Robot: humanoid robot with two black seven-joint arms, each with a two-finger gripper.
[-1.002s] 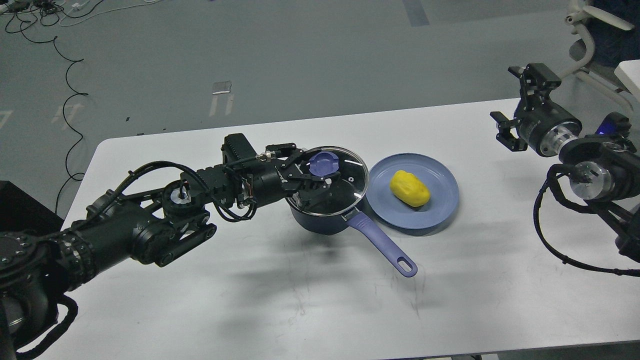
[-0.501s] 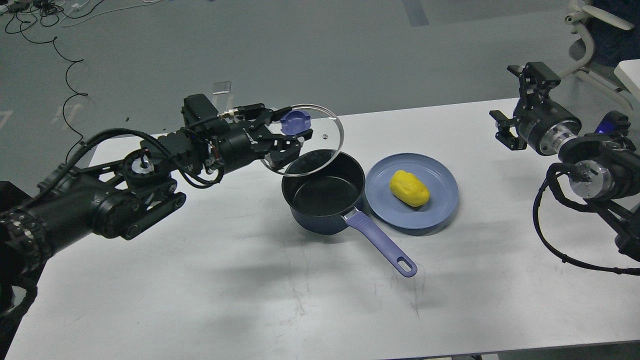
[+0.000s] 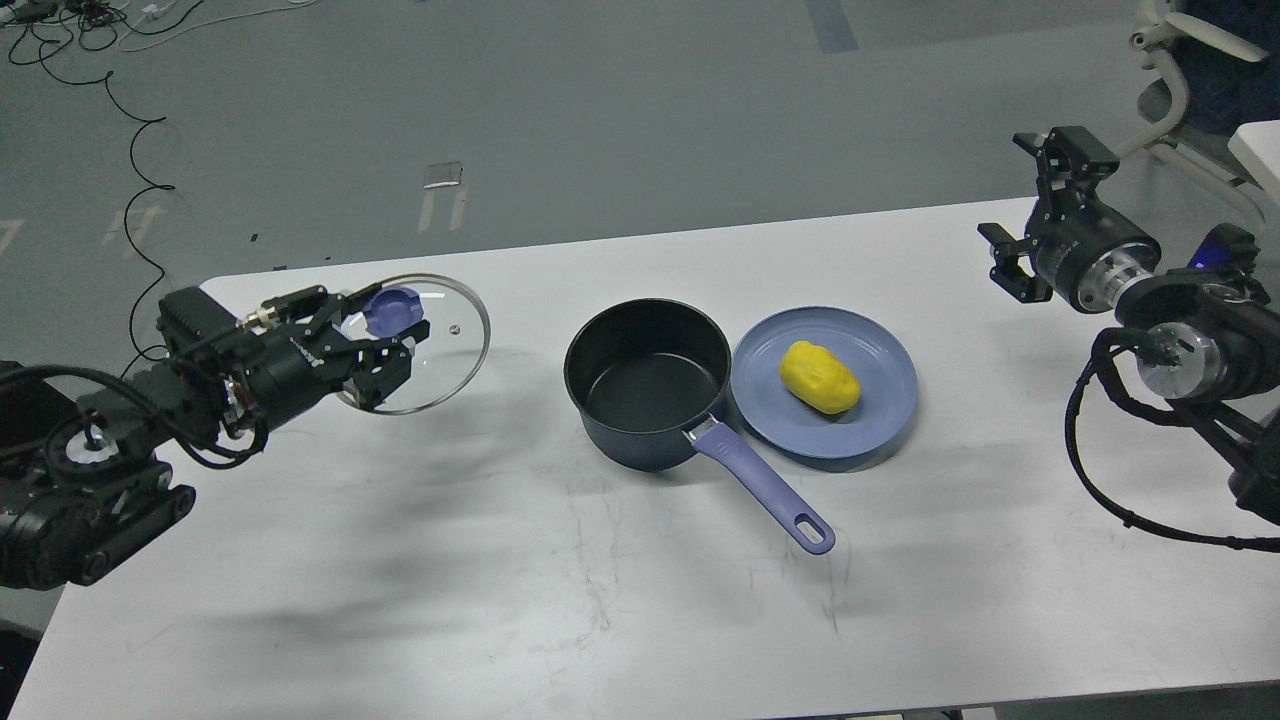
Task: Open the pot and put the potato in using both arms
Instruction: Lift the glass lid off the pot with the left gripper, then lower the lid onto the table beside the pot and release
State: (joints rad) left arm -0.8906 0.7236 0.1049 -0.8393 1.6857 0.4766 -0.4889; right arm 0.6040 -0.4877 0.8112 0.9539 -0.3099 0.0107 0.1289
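Across most of the view lies a white table [image 3: 560, 600], scuffed with faint grey marks, its left corners rounded and its near edge cut off by the frame. Beyond it spreads a grey floor [image 3: 620, 110] with black cables [image 3: 135, 190] trailing at the far left, and part of a white chair [image 3: 1175, 70] at the top right. Near the table's middle stands the dark pot [image 3: 645, 385], uncovered, its purple handle pointing toward the near right. Just right of it, touching or nearly so, is a blue plate [image 3: 880, 420] with the yellow potato [image 3: 819, 376] on it. Well to the left, the left hand [image 3: 375, 345] grips the blue knob of the glass lid [image 3: 445, 345], which is tilted; whether it touches the table cannot be told. The right hand [image 3: 1035, 215] hangs over the far right edge, fingers spread, holding nothing. Both arms run out of frame.
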